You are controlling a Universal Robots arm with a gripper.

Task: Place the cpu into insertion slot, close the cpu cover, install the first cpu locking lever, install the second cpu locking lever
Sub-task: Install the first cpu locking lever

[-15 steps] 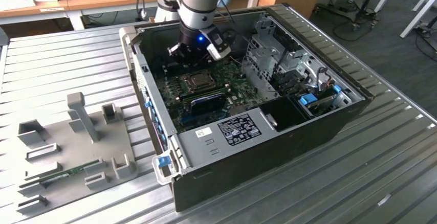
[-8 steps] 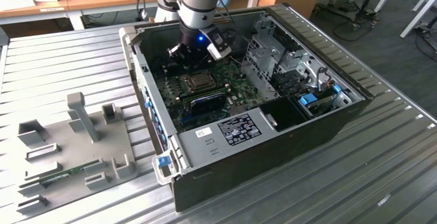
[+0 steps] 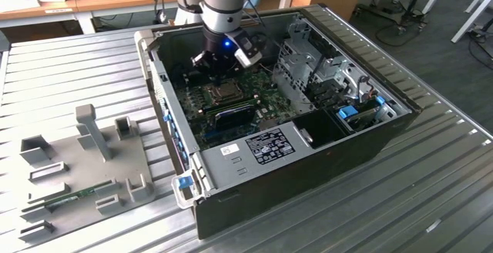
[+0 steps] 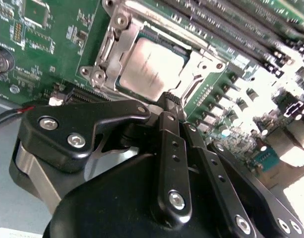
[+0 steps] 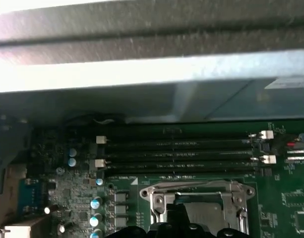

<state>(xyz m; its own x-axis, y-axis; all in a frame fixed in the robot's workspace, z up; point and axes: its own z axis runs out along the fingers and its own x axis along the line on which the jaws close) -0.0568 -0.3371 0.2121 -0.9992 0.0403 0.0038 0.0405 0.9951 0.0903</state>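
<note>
Grey ribbed metal makes the worktop (image 3: 431, 183), and the open case (image 3: 324, 149) lies at its middle. In the exterior view the gripper (image 3: 223, 81) hangs inside the case, just above the socket (image 3: 221, 94) on the board (image 3: 239, 105).

In the second wrist view the cpu (image 4: 152, 67) sits flat in the socket with the cover (image 4: 109, 52) closed around it, its window framing the chip. The fingers (image 4: 171, 144) look pressed together with nothing between them, their tips at the socket's edge.

In the first wrist view the cover (image 5: 191, 191) lies below the memory slots (image 5: 176, 153).

I judge the levers are the step in hand; hooking one calls for a careful sideways push.
</note>
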